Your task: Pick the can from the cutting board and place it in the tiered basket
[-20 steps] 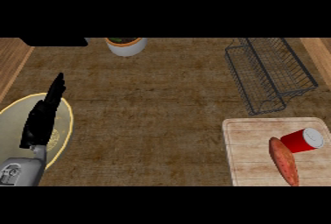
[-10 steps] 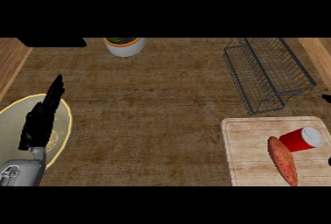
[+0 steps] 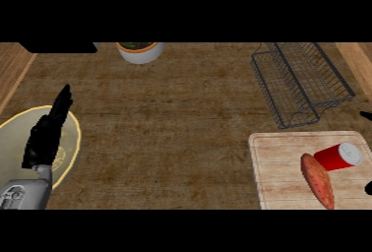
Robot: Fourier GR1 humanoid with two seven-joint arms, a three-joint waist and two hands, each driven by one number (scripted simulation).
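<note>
Wire tiered basket (image 3: 301,81) holds nothing we can see. We count one red can (image 3: 338,157) lying on the cutting board (image 3: 280,170) beside one sweet potato (image 3: 318,180). Left robot hand (image 3: 48,133) rests spread over a plate (image 3: 15,142); right fingers we cannot tell.

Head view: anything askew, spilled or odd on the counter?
Only one thing: the can lies on its side on the cutting board, touching the sweet potato. Nothing looks spilled or damaged. The tiered basket sits beyond the board. The left hand rests open over the plate; the right hand barely shows at the right edge.
</note>
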